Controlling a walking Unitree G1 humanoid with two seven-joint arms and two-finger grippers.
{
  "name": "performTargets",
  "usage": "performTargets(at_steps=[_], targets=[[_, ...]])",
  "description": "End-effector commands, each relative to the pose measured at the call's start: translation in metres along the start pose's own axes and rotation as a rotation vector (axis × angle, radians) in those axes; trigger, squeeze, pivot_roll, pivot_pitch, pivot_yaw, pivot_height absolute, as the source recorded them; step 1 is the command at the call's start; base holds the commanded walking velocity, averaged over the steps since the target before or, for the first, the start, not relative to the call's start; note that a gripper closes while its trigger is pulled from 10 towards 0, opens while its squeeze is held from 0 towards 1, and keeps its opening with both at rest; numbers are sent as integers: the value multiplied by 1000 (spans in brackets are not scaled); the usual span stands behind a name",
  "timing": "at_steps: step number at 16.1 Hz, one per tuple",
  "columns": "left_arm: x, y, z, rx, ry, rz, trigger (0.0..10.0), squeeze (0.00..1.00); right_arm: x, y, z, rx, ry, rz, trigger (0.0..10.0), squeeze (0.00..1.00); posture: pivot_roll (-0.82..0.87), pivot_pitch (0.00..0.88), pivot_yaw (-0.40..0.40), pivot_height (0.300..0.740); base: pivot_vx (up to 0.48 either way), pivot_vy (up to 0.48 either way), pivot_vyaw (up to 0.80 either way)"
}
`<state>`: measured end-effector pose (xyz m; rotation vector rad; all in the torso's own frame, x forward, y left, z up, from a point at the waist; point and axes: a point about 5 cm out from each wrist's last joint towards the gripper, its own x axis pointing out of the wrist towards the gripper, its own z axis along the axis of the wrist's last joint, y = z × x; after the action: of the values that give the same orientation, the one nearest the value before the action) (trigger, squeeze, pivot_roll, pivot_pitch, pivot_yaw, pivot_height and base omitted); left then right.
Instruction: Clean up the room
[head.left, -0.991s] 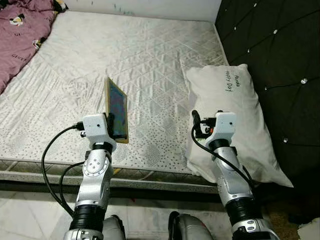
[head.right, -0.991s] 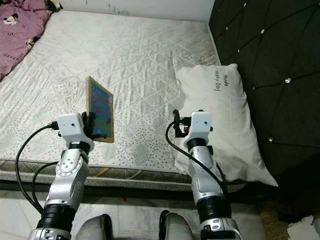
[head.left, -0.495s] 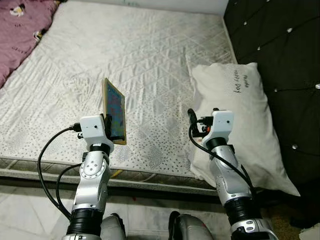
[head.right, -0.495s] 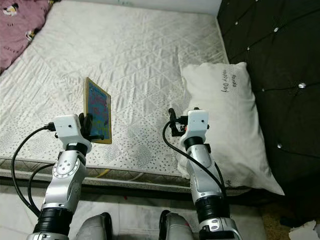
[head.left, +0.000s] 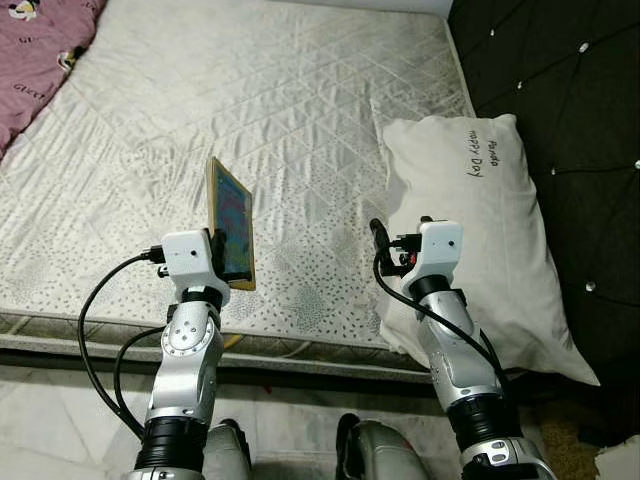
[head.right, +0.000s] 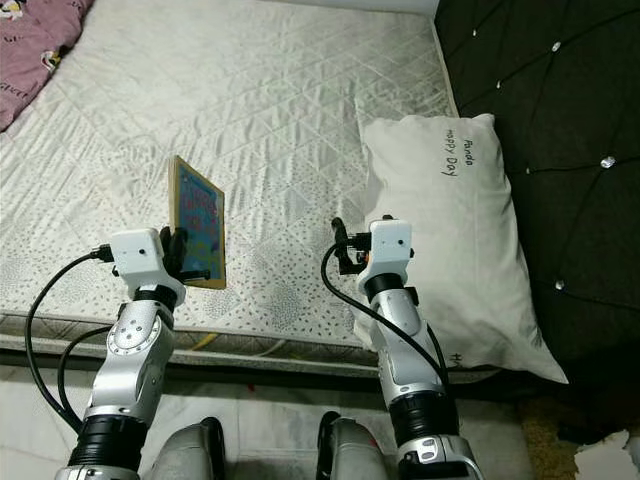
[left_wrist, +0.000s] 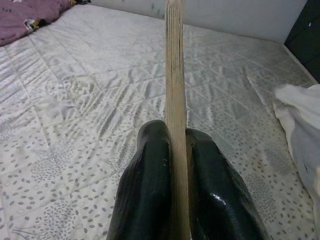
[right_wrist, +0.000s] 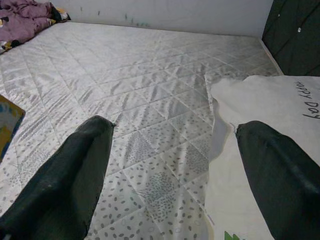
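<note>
Picture book, thin and with a hard cover, is the thing in hand: the left gripper holds it clamped by its lower edge, and it stands upright on its edge above the near part of the mattress, not lying on it. Its long axis points up and a little away from the robot. In the left wrist view one sees only the narrow pale edge of the book between the two black fingers, which press on both flat sides.

The cover shows a yellowish-tan border and a busy picture in blue, purple and red; the details are too small to read. I judge it is stiff like board, so it should not bend in this grip, but held only at one end it may swing if the arm moves quickly.

The right gripper has its fingers wide apart and holds nothing. It hangs over the mattress, at the near inner corner of the white pillow, which lies along the dark padded headboard. So the book is entirely a matter for the left arm; the right one is free and is the nearer one to the pillow.

A pink blanket lies at the far left corner of the bed.
</note>
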<state>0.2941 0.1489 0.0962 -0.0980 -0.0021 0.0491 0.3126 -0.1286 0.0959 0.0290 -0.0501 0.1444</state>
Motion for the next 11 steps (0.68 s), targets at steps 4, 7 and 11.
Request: performTargets(at_steps=[4,7,11], targets=[[1,-2,8,-4,-29,-5,10000,0,0,-1,3,-5,-2,8,10000,0,-26,216,-49,708,0,0,0],[2,-3,8,-2,-28,-8,10000,0,0,0,3,-7,0,11,10000,0,-28,218,-48,670,0,0,0],[2,-3,8,-2,-28,-7,10000,0,0,0,3,-8,1,13,10000,0,-29,219,-49,637,0,0,0]])
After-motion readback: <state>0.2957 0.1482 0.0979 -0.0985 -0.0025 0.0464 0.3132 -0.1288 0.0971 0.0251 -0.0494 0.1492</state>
